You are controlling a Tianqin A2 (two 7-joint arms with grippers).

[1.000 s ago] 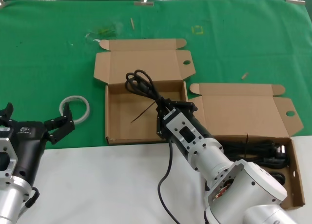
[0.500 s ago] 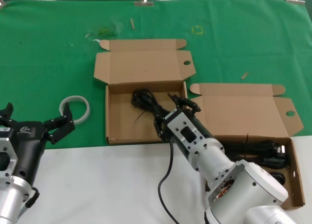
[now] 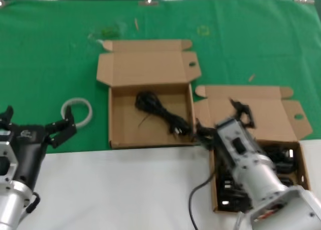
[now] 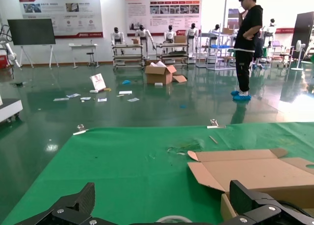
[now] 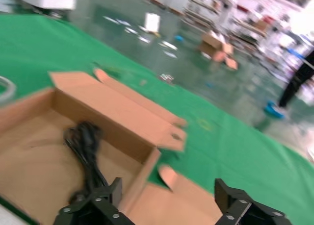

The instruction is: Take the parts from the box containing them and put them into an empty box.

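One cord (image 3: 159, 110) lies loose on the floor of the left box (image 3: 116, 136), the one with the plain lid, running from its far middle toward the near right corner; this first transfer looks done. The right gripper (image 3: 224, 119) hangs over the seam between the two boxes, above the far left part of the right box (image 3: 302, 171), and its jaws stand wide apart with nothing between them, which the right wrist view bears out. More cords (image 3: 281, 155) lie in the right box, dark bundles along its far side and partly hidden under the arm; I count perhaps two or three, though blur makes that uncertain. So most of the job is left: each of those bundles has yet to cross over. The left gripper (image 3: 35, 127) waits parked at the near left, jaws spread and empty, beside a white ring (image 3: 77, 111) on the green cloth (image 3: 50, 49).
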